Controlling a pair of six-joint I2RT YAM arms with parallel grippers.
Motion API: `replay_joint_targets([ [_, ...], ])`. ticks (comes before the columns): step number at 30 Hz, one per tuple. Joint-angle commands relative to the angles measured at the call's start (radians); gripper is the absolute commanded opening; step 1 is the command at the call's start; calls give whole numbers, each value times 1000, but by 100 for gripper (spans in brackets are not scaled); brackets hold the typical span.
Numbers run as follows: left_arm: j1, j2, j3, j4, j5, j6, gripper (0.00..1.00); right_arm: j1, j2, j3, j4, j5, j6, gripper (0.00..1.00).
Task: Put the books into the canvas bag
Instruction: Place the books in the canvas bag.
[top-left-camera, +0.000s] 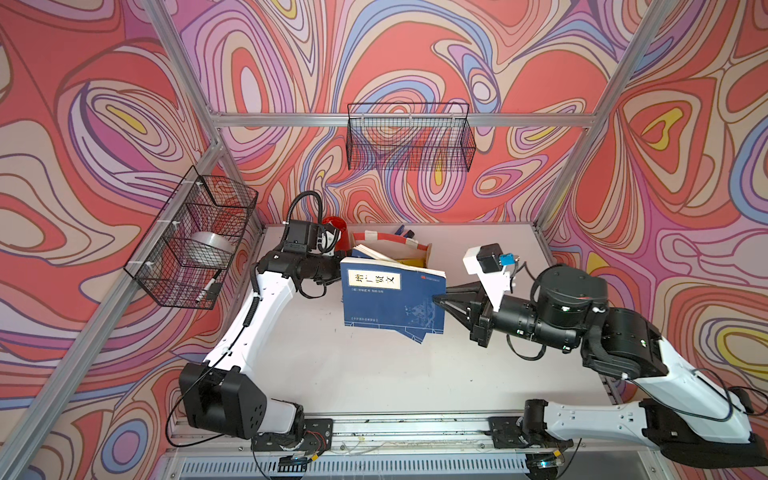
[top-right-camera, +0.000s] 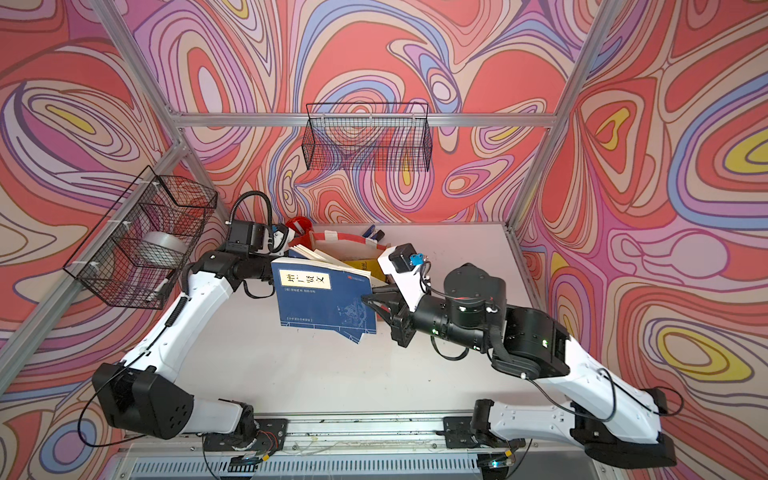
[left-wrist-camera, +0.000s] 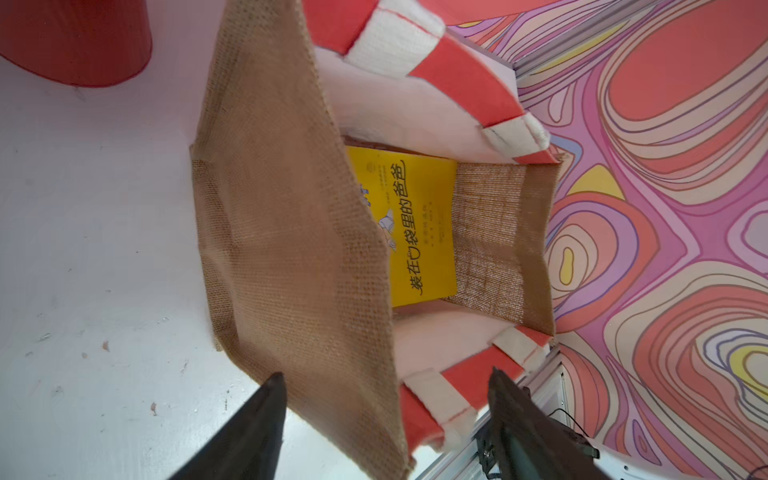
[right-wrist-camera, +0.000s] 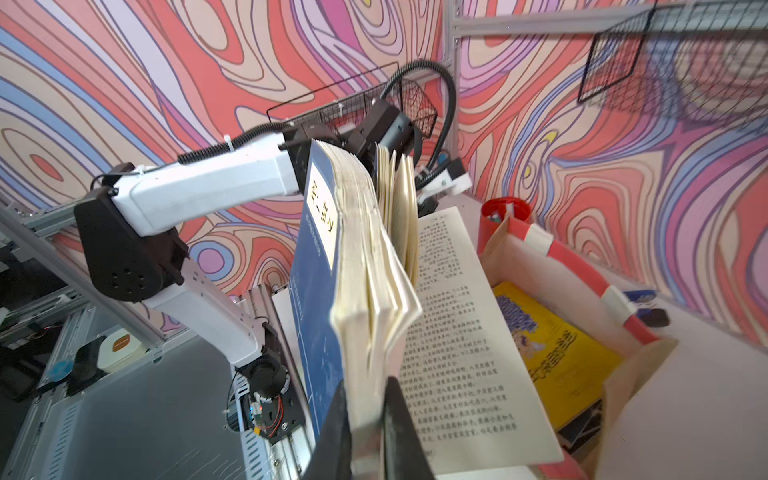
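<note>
Navy book (top-left-camera: 390, 307), pinched in right gripper (top-left-camera: 435, 300)

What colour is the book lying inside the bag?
The book is bright yellow, clearest in the left wrist view.

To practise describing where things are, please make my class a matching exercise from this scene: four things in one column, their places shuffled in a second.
Things:
1 blue book
2 yellow book
3 red cup
4 tape roll

Places:
A in the wire basket on the side wall
B lying inside the bag
C pinched in the right tool, above the table
D standing on the table beside the bag

Pairs: 1-C, 2-B, 3-D, 4-A
</note>
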Motion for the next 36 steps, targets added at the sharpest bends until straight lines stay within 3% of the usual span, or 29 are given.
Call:
replay_joint_targets([
  [1, -4, 29, 58, -10, -64, 23, 55, -6, 59, 98, -2, 129, -114, 0],
  [3, -8, 47, 77, -34, -81, 33, 30, -27, 95, 126, 26, 137, -150, 0],
  [5, -13, 51, 75, -30, -86, 35, 14, -95, 135, 140, 54, 84, -162, 0],
  [6, -13, 53, 75, -33, -87, 35, 8, -153, 153, 139, 73, 28, -151, 0],
  [10, -17, 64, 74, -54, -100, 53, 0, -375, 215, 81, 187, -195, -89, 0],
  [18, -17, 47, 82, -100, -170, 72, 0, -537, 314, -5, 362, -419, -17, 0],
  [25, -17, 30, 66, -98, -182, 65, 0, -540, 405, -33, 408, -587, 14, 0],
  [36, -6, 23, 77, -103, -186, 66, 0, -582, 428, -267, 482, -544, 99, 0],
])
